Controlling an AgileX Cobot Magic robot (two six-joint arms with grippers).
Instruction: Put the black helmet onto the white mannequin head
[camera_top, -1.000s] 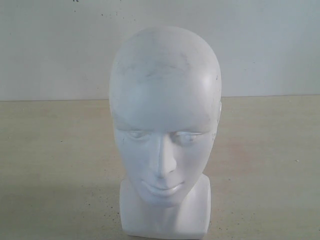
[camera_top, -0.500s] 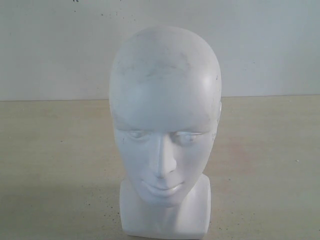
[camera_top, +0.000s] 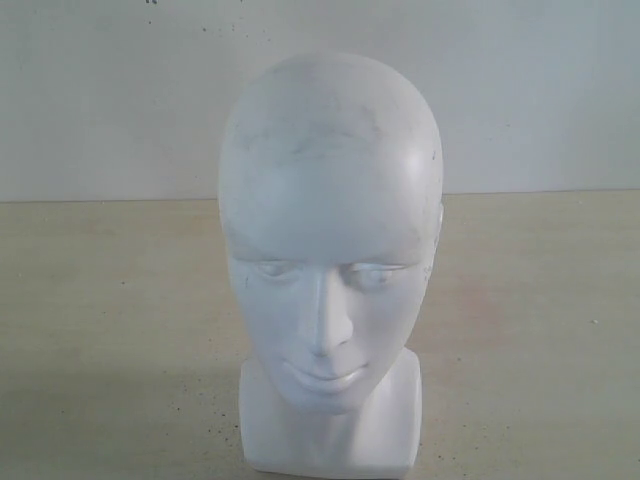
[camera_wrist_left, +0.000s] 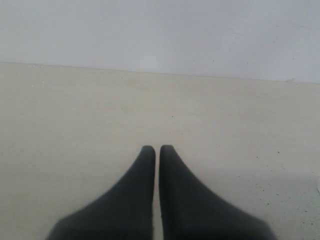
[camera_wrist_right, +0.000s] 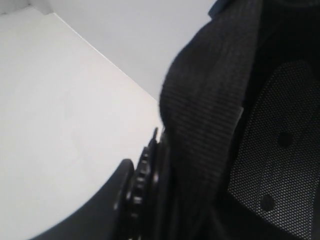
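The white mannequin head (camera_top: 330, 250) stands upright on the beige table, bare and facing the exterior camera. No helmet or arm shows in that view. In the right wrist view the black helmet (camera_wrist_right: 250, 125) fills the right part of the frame, its woven edge padding and mesh lining up close. My right gripper (camera_wrist_right: 165, 170) is shut on the helmet's rim, with one dark finger (camera_wrist_right: 120, 195) on the outside and the other hidden inside. My left gripper (camera_wrist_left: 157, 150) is shut with nothing between its fingertips, low over bare table.
A pale wall (camera_top: 100, 90) rises behind the beige table (camera_top: 110, 320). The left wrist view shows only tabletop and that wall.
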